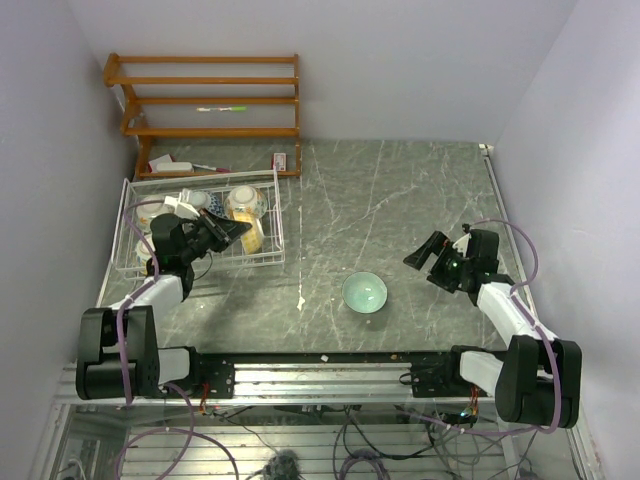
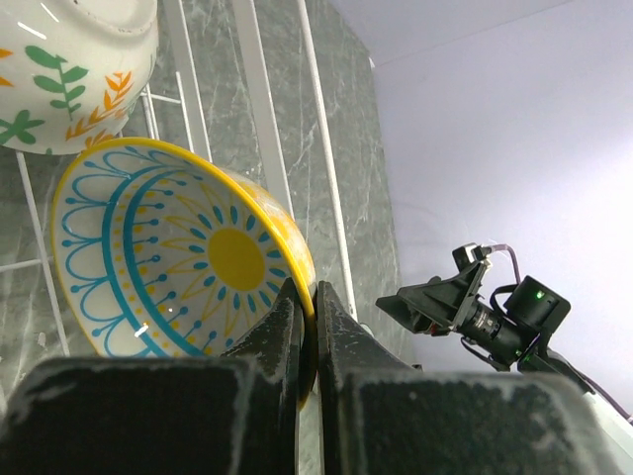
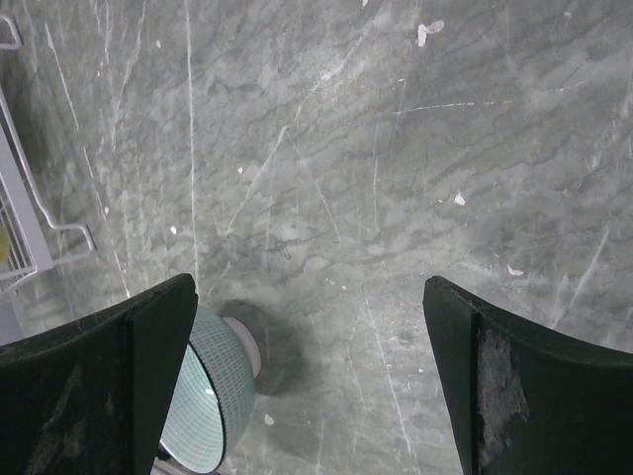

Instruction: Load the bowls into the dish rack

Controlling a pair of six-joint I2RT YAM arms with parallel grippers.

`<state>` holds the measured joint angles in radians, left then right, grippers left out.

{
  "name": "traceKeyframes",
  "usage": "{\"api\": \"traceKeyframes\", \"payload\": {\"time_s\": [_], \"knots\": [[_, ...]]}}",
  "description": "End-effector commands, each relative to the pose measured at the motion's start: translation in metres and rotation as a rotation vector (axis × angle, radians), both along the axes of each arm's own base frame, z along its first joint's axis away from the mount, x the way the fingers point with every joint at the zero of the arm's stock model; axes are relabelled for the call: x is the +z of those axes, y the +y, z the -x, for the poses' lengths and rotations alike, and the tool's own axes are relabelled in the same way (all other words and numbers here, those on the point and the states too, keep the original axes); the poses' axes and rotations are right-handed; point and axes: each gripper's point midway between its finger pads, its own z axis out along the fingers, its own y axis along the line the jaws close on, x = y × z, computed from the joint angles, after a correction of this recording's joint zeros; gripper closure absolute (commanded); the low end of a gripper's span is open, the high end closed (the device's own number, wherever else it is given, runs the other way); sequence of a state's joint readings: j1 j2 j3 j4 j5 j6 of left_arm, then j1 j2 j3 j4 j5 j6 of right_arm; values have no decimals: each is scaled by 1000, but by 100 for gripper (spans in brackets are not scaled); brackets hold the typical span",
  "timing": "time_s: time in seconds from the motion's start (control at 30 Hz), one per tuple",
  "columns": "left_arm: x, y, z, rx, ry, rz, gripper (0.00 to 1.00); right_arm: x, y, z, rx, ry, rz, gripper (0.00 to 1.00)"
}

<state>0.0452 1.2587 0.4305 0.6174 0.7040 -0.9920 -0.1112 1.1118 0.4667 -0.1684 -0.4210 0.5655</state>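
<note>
The white wire-grid dish rack (image 1: 128, 262) sits at the far left of the grey marbled bench (image 1: 400, 200). The left claw (image 1: 238, 232) reaches over the rack's right part, pressed together on the rim of a yellow ceramic bowl with a blue petal pattern (image 2: 168, 247). 1 finger (image 2: 272, 332) lies inside the rim and the other outside. This bowl stands tilted on edge, its inside facing the left wrist camera; whether it rests on the grid I cannot tell.

Just beside it, toward the far side, is a white bowl painted with green and orange leaves (image 2: 69, 79). The top view shows more patterned bowls (image 1: 245, 201) in the far half of the rack.

A plain pale teal round bowl (image 1: 364, 292) stands upright on the bench near the middle, well apart from the rack. The right claw (image 1: 425, 251) hangs to the right of it with its fingers (image 3: 129, 346) spread wide, pinching nothing; its wrist view catches the teal bowl at the lower left edge.

A brown wooden shelf unit (image 1: 205, 80) stands against the far wall behind the rack.
</note>
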Motion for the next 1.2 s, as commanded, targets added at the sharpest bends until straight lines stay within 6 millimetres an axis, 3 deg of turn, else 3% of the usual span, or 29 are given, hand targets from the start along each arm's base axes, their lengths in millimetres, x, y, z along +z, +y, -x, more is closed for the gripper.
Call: {"api": "traceKeyframes", "payload": {"time_s": [0.0,0.23,0.43,0.8,1.17], "knots": [[7,1,-3,-7,-53,6,93,-1,0,-3,0,-18,-5,1],[-22,3,-1,8,10,24,93,-4,1,-3,6,-12,-10,1],[-51,16,2,55,73,13,92,-4,0,-5,12,-11,-2,1],[-96,44,8,124,178,4,75,-8,0,-7,19,0,-1,1],[-118,63,11,162,208,50,57,-13,0,-5,19,10,1,1]]}}
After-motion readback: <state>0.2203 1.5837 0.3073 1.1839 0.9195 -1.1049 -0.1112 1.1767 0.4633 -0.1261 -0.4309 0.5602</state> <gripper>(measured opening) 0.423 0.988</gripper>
